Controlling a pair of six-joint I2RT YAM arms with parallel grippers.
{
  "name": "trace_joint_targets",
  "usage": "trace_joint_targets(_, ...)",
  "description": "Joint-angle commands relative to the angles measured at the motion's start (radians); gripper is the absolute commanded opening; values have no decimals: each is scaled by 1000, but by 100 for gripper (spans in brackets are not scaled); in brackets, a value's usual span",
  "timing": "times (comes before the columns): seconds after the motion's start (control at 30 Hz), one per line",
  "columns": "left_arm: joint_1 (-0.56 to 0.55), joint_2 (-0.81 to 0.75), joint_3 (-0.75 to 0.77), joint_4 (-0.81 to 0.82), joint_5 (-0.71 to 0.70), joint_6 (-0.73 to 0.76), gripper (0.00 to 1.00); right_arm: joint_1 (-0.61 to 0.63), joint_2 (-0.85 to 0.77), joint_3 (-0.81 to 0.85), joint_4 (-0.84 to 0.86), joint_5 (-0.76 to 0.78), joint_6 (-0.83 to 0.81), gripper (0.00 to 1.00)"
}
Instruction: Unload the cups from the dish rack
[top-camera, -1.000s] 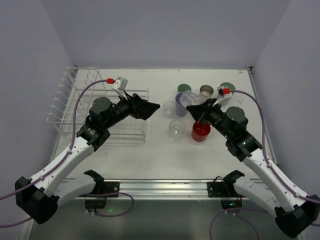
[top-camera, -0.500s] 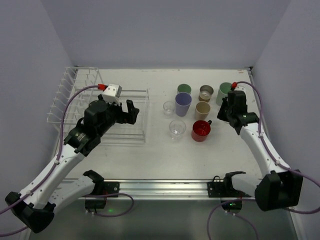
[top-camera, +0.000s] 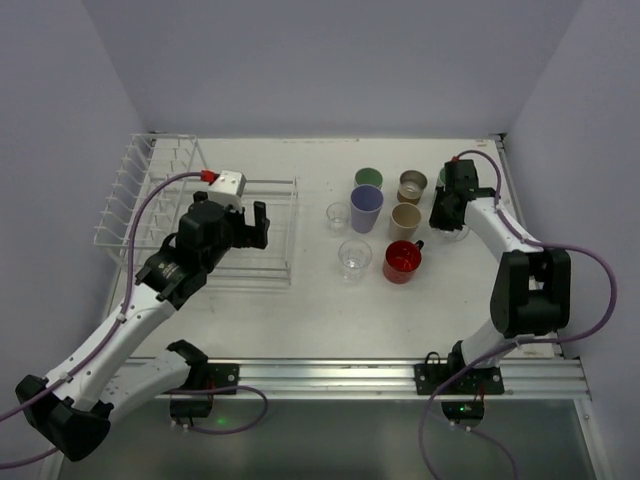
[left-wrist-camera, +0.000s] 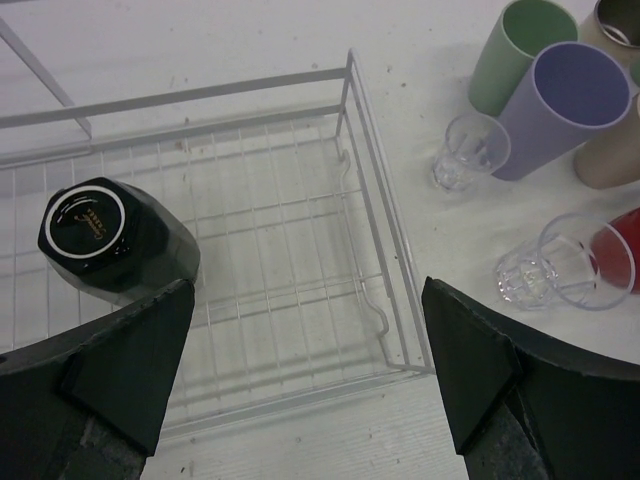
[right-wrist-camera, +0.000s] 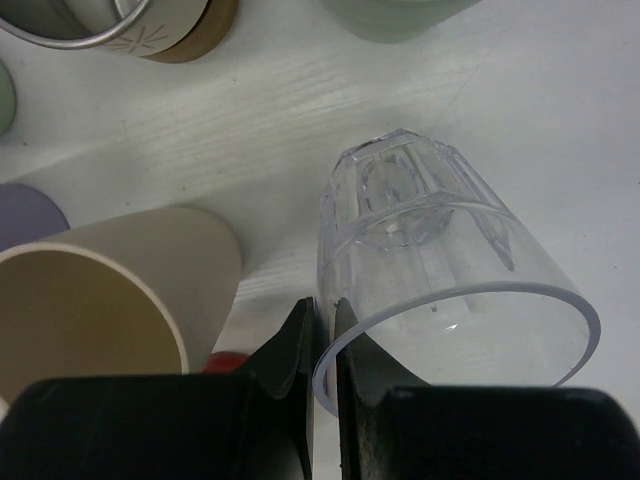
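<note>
My right gripper (right-wrist-camera: 322, 335) is shut on the rim of a clear plastic cup (right-wrist-camera: 440, 250), holding it upright at the table's far right (top-camera: 455, 231), beside the beige cup (right-wrist-camera: 90, 300). My left gripper (left-wrist-camera: 305, 340) is open and empty above the basket of the white wire dish rack (left-wrist-camera: 370, 230). A black cup (left-wrist-camera: 110, 240) stands upside down in that basket, just ahead of the left finger. The rack (top-camera: 140, 190) stands at the far left in the top view. Dark green (top-camera: 369, 177), lavender (top-camera: 366, 208), brown (top-camera: 412, 183), red (top-camera: 401, 262) and two clear cups (top-camera: 354, 258) stand on the table.
A mint green cup (right-wrist-camera: 400, 15) stands just beyond the held cup, next to the brown cup (right-wrist-camera: 150, 30). The rack's tall prongs (top-camera: 125, 185) rise left of my left arm. The table's right edge (top-camera: 520, 230) is close to my right arm.
My right arm has carried the clear cup from the middle of the cup group to the far right. My left gripper has drawn back over the rack basket and stands open.
</note>
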Motion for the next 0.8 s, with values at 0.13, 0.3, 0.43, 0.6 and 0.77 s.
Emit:
trace_joint_targets(0.13,8,40,2,-3,-72,29,100,-2,62,79,-14,-59,-35,17)
trace_joint_targets(0.3,25,75,-3,-4,-94,23,100,-1,21,64,15,-54,-27,38)
trace_joint_targets(0.43,38,89,2,-9,-123,9,100,7,-62,20,55,-62,-7,46)
trace_joint_targets(0.6,48,94,10,-20,-201,-31,100,38,-275,-72,145,-94,22,51)
trace_joint_targets(0.77,51,100,16,-33,-264,-133,100,71,-464,-210,291,-203,61,66)
